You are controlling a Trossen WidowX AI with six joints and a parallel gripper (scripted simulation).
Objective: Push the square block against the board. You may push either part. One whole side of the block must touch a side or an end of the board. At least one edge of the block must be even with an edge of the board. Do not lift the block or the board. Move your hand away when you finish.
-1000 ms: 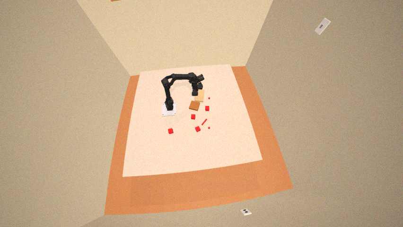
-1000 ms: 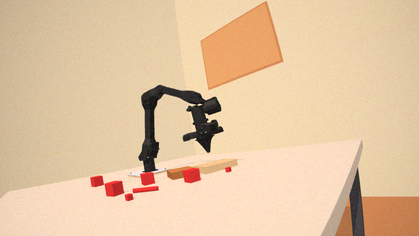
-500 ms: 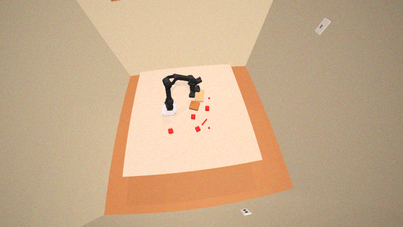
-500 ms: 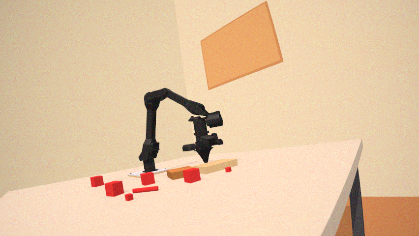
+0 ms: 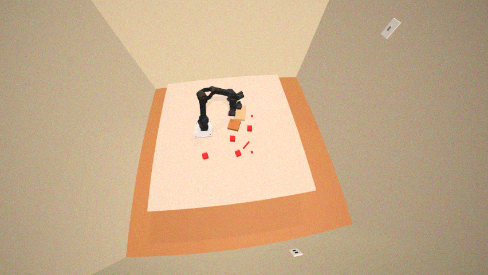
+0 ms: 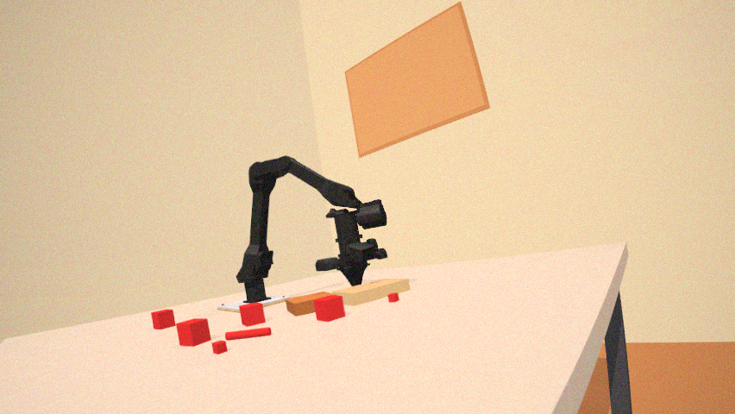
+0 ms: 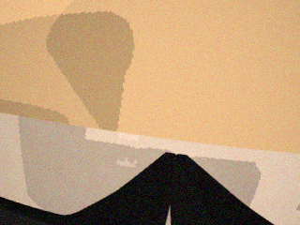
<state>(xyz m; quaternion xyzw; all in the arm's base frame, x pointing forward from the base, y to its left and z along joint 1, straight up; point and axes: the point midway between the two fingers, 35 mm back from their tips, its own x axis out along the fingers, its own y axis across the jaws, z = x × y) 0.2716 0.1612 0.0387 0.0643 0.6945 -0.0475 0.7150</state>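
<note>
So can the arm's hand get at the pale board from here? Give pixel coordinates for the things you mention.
Probably yes: the shut hand [image 5: 231,113] [image 6: 356,284] points down right beside the pale board [image 5: 240,113] [image 6: 378,291] [image 7: 211,70], and nothing appears to stand between them.

Square block [image 5: 233,125] [image 6: 308,304]: orange-brown, flat on surface. Board [image 5: 240,113] [image 6: 374,291] [image 7: 211,70]: pale tan, oblong, flat, near block.
</note>
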